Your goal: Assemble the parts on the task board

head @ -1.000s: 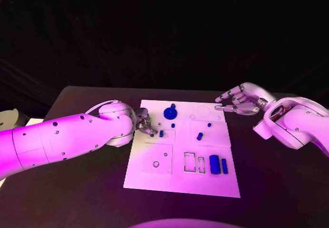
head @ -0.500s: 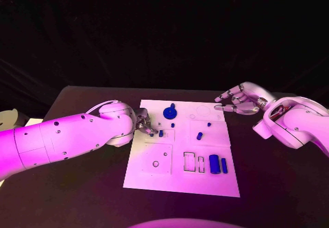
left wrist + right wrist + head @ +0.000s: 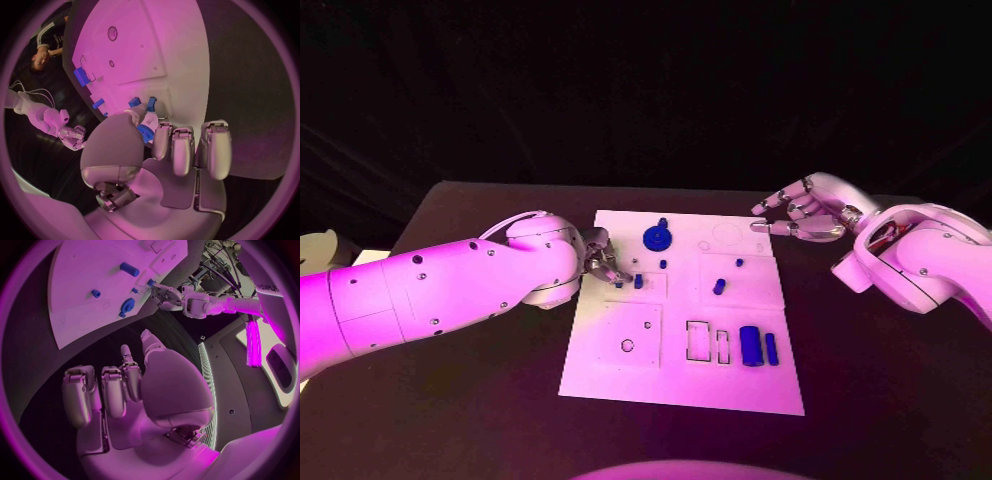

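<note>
1. left hand is sitting at the left edge of the task board, fingers curled down over a small upright blue peg. can't tell whether it is actually pinching the peg or only touching beside it.
2. right hand is hovering off the far right corner of the board, fingers loosely spread, holding nothing.
3. blue gear is lying on the far part of the board, just beyond the left hand. another small blue piece is sitting mid-board.
4. two long blue bars are lying side by side on the near right, next to empty slot outlines.
5. step in hand looks like seating the peg. best done by keeping it upright, pressing straight down and avoiding sideways drag that could tip it or shift the board.
</note>
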`<control>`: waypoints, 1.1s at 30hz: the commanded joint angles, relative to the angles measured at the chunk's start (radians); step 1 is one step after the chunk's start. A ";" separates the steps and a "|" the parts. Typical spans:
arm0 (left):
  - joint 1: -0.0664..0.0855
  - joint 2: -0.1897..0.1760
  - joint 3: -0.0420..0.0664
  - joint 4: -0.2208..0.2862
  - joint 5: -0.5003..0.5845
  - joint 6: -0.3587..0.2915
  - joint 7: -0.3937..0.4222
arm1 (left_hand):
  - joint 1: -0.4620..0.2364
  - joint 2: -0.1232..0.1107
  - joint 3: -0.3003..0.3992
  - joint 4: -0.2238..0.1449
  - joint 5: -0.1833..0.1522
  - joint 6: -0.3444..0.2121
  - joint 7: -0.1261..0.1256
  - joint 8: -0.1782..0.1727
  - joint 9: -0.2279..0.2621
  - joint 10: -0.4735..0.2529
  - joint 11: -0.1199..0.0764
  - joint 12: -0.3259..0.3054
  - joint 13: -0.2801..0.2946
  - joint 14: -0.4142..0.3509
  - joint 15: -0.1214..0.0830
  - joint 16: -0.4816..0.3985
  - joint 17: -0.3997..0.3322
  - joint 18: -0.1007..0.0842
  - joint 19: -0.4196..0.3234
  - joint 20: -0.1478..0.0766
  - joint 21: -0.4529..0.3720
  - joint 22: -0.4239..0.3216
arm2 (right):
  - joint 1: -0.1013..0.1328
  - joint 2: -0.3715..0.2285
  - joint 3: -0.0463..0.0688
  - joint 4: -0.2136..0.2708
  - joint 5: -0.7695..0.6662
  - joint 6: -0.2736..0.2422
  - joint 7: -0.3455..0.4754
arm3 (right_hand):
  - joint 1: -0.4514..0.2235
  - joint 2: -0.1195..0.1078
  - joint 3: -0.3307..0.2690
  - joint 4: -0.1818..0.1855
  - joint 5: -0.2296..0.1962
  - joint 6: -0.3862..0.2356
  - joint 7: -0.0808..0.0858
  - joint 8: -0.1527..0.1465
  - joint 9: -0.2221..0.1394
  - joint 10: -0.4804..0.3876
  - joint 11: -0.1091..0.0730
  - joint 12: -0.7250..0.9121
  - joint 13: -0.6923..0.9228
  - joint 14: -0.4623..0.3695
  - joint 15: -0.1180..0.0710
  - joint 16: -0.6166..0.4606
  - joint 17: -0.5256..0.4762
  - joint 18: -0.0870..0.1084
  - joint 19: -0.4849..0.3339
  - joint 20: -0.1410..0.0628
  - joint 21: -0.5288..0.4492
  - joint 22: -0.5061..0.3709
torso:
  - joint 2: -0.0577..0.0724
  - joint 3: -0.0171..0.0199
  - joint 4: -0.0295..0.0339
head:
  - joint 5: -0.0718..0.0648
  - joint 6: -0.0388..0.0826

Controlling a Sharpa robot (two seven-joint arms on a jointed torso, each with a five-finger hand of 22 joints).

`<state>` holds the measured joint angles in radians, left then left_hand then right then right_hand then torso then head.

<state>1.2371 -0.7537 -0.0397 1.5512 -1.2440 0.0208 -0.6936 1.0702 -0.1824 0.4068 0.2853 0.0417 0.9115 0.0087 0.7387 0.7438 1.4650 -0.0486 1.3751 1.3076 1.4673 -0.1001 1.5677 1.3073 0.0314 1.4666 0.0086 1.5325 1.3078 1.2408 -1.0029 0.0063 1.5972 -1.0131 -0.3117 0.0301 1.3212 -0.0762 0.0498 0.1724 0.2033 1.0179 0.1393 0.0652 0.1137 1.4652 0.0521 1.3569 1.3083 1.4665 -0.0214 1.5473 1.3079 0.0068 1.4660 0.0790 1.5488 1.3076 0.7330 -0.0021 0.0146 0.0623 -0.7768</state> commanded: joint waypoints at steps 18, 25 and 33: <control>-0.004 -0.028 -0.001 0.013 0.024 -0.064 -0.064 | -0.108 -0.005 -0.089 0.010 0.006 0.006 -0.003 0.015 0.013 0.009 -0.011 0.000 0.069 0.103 -0.012 0.003 0.264 -0.022 0.088 -0.010 0.013 0.230 | -0.001 0.003 0.000 -0.004 -0.006 0.004 0.009 | -0.002 0.006 -0.006 0.001 0.003 -0.001 0.001 0.002 0.001 0.003 0.003 -0.006 0.148 0.093 0.004 -0.004 0.215 0.005 0.079 0.009 -0.006 0.218 | 0.001 0.0000 0.0002 | -0.002 -0.001; -0.004 -0.043 0.001 0.019 0.090 -0.122 0.006 | -0.111 -0.005 -0.092 0.010 0.006 -0.013 0.002 0.008 0.012 -0.002 -0.008 -0.018 0.052 0.103 -0.011 0.003 0.264 -0.020 0.083 -0.010 0.006 0.220 | -0.001 0.004 0.000 -0.006 -0.006 0.006 0.008 | -0.001 0.007 -0.006 0.001 0.003 -0.001 0.001 0.002 0.001 0.004 0.003 -0.005 0.148 0.093 0.004 -0.004 0.216 0.005 0.080 0.009 -0.006 0.218 | 0.000 0.0006 -0.0007 | -0.004 0.001; -0.003 -0.064 0.006 0.004 0.324 -0.281 0.230 | -0.066 -0.024 -0.112 0.009 0.006 -0.135 0.054 -0.059 -0.023 -0.251 0.039 -0.399 -0.289 0.103 0.024 0.002 0.262 0.027 -0.016 0.017 -0.147 0.035 | -0.001 0.005 0.000 -0.009 -0.003 0.021 0.010 | 0.001 0.005 -0.008 -0.001 0.004 -0.002 0.001 0.002 0.001 0.003 0.003 -0.006 0.148 0.092 0.004 -0.005 0.215 0.005 0.079 0.009 -0.007 0.217 | 0.001 0.0012 0.0001 | -0.007 0.002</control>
<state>1.2337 -0.8158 -0.0352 1.5591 -1.0747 -0.1425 -0.6173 0.9964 -0.2042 0.3012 0.2939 0.0423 0.7925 0.0558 0.6898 0.7271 1.2508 -0.0175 1.0295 1.0651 1.4654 -0.0823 1.5666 1.3078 0.0439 1.4567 0.0210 1.4095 1.3065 1.2408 -0.9992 0.0064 1.5888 -1.0129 -0.3093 0.0316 1.3212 -0.0762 0.0471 0.1697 0.2033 1.0179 0.1393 0.0652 0.1134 1.4652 0.0521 1.3570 1.3083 1.4665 -0.0213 1.5473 1.3075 0.0067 1.4660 0.0790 1.5488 1.3073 0.7331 -0.0013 0.0143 0.0569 -0.7746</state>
